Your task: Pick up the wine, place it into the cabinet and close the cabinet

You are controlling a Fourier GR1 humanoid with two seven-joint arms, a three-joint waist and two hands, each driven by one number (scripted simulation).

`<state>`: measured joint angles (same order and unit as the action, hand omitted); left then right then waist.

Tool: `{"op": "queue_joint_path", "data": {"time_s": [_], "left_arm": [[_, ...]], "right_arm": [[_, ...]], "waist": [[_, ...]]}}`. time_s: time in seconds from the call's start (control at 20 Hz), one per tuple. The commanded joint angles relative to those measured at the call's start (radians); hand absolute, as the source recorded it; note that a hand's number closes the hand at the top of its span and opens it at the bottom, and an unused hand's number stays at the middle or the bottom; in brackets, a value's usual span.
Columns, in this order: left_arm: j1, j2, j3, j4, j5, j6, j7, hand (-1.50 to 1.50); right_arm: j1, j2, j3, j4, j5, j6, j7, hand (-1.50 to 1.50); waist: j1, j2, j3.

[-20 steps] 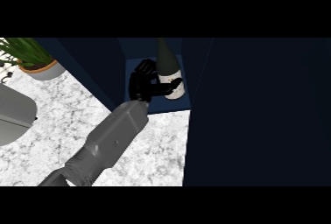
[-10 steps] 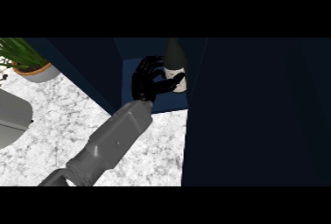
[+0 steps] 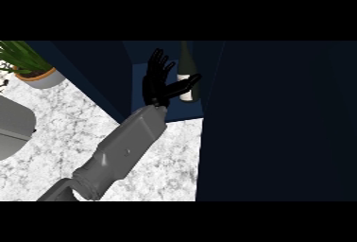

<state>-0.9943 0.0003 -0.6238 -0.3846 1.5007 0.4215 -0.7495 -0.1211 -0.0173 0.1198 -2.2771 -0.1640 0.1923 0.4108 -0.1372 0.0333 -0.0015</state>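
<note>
Counter: white speckled marble counter (image 3: 63, 137) under my grey forearm.
Hand: my black left hand (image 3: 157, 80), fingers spread straight, holding nothing, thumb by the bottle.
Wine: dark green wine bottle with white label (image 3: 186, 75) stands upright inside the dark blue cabinet (image 3: 167, 111).
Door: dark blue cabinet door (image 3: 279, 123) open.
Risk: withdrawing, my thumb could topple the bottle.

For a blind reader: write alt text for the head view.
A black hand, fingers spread open, sits beside a wine bottle standing inside a dark blue cabinet. A potted plant stands at the marble counter's far left.
</note>
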Motion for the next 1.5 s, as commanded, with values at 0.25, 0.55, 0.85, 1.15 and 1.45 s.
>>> {"op": "queue_joint_path", "data": {"time_s": [0.25, 0.55, 0.85, 1.15, 1.45], "left_arm": [[-0.061, 0.0, -0.102, 0.075, -0.028, 0.075, -0.026, -1.5], [-0.076, 0.0, -0.166, 0.03, -0.038, 0.084, -0.002, -1.5], [-0.034, 0.0, -0.169, -0.008, -0.006, 0.088, -0.12, -1.5], [-0.031, 0.0, -0.2, -0.068, 0.031, 0.103, -0.14, -1.5], [-0.008, 0.0, -0.249, -0.11, 0.041, 0.039, -0.119, -1.5]], "right_arm": [[0.009, -0.007, -0.007, -0.006, -0.012, 0.009, -0.004, -1.5], [-0.014, 0.0, -0.017, 0.026, -0.013, 0.003, -0.015, -1.5], [0.011, -0.004, 0.012, -0.03, 0.005, -0.006, 0.026, -1.5], [0.03, -0.004, 0.005, -0.041, -0.005, -0.006, 0.024, -1.5], [0.011, -0.033, -0.062, -0.047, -0.055, -0.01, 0.066, -1.5]], "waist": [[0.006, -0.002, 0.001], [0.021, -0.003, 0.001], [0.021, -0.007, 0.0], [0.041, -0.013, 0.001], [0.073, -0.019, 0.001]]}}
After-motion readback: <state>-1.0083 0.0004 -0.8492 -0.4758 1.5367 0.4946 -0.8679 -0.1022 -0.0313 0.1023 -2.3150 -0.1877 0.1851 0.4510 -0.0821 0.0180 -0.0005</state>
